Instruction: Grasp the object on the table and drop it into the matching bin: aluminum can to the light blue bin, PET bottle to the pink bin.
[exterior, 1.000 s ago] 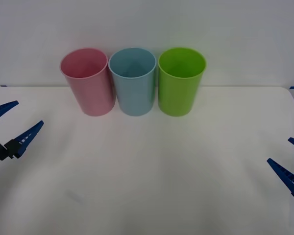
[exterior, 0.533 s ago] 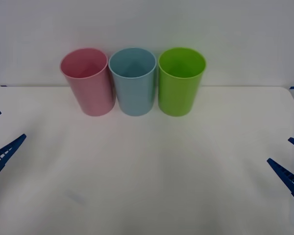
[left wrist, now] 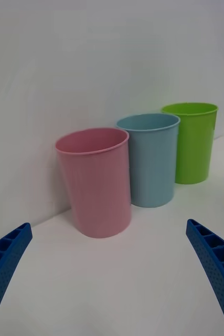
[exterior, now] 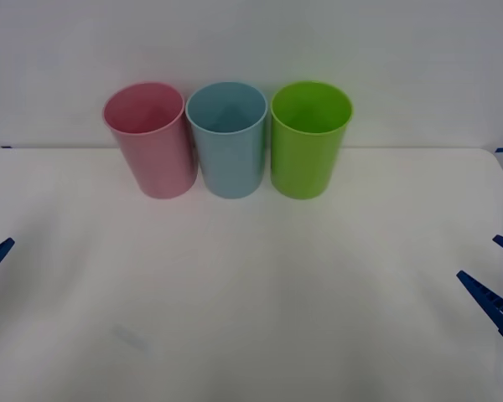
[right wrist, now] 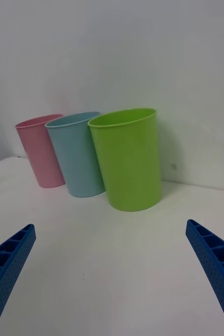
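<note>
the left tool (left wrist: 112, 283) and right tool (right wrist: 112, 278) hang with fingers spread and nothing between them, at the near left and right edges of the wide plain white tabletop (exterior: 260, 293). no can lies on it, so its place cannot be told; such a can is likely light, thin-walled and slick, best pinched mid-body. farthest, side by side, stand the tall pink plastic bin (exterior: 151, 142), the tall light blue plastic bin (exterior: 229, 142) and a lime green plastic tub (exterior: 308, 142).

No legible text or markings.
</note>
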